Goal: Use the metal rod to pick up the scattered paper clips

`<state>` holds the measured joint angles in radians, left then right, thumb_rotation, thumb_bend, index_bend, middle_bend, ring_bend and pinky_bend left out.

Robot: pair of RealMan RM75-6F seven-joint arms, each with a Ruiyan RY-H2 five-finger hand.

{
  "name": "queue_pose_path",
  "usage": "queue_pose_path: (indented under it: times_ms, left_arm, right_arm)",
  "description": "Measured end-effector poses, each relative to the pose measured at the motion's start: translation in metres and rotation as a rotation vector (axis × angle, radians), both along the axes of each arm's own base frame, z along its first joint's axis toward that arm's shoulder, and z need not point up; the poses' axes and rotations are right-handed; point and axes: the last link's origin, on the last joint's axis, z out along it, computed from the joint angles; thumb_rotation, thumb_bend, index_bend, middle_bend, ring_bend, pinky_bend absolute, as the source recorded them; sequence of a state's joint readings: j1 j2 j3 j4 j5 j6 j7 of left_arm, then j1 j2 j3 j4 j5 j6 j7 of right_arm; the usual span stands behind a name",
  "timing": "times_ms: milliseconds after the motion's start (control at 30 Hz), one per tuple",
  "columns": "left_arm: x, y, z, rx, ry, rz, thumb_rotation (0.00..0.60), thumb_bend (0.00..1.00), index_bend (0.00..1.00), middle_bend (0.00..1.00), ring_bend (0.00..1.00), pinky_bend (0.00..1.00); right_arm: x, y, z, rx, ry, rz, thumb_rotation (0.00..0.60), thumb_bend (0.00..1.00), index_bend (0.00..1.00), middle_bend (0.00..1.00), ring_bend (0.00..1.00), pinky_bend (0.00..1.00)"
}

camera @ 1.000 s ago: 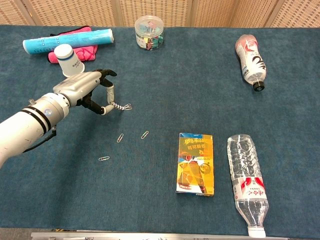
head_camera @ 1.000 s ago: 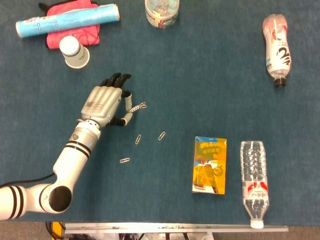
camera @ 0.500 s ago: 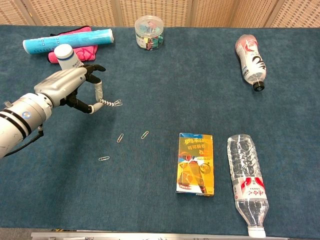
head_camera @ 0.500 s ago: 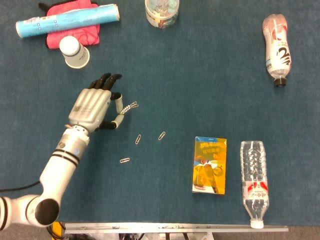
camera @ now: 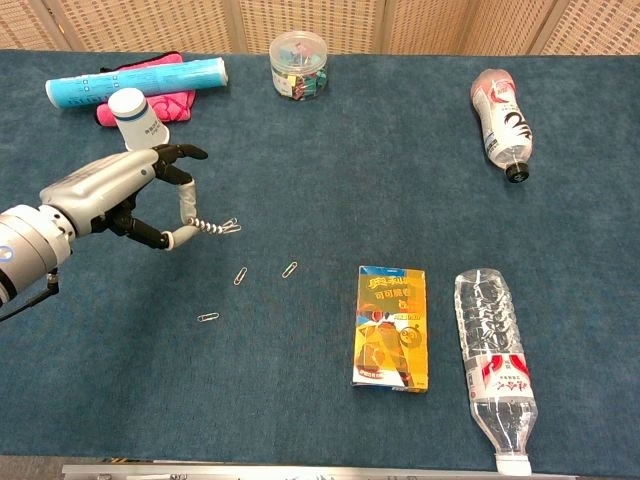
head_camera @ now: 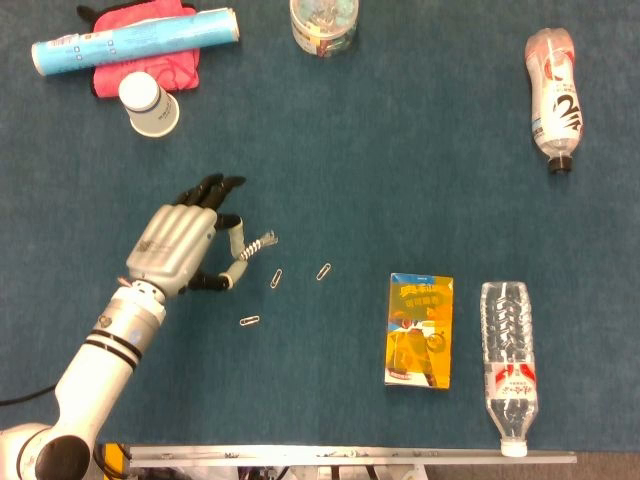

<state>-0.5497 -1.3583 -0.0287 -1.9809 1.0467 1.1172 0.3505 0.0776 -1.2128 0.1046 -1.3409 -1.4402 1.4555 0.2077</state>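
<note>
My left hand [head_camera: 183, 245] [camera: 115, 193] hovers over the blue table at left of centre and pinches a short metal rod [head_camera: 243, 258] [camera: 193, 226] between thumb and finger. The rod points right, and paper clips cling to its tip. Three loose paper clips lie on the cloth just right of and below the rod: one [head_camera: 276, 279] [camera: 241, 275] closest, another [head_camera: 324, 271] [camera: 289, 269] further right, a third [head_camera: 249, 321] [camera: 208, 317] nearer the front. Neither view shows my right hand.
A paper cup [head_camera: 148, 105], a blue tube [head_camera: 133, 40] on a pink cloth [head_camera: 150, 72] and a jar of clips [head_camera: 323, 22] stand at the back. A yellow box [head_camera: 420, 330] and a clear bottle [head_camera: 508, 365] lie at front right. Another bottle [head_camera: 554, 95] lies at the back right.
My left hand has drawn back toward the front left, carrying the rod. The clips at the rod's tip moved along with it. The three loose clips stayed where they were.
</note>
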Motion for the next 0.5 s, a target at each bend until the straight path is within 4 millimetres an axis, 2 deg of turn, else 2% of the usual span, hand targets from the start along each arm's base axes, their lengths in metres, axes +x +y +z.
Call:
queue_pose_path:
  times_ms: [500]
  left_arm:
    - [0.002,-0.019,-0.021,-0.08,-0.019,0.006,0.6,0.37,0.59,0.1,0.0,0.14]
  right_arm:
    - [-0.003,0.001,0.0,-0.001,-0.005,-0.008,0.6,0.03,0.19,0.16,0.13,0.53]
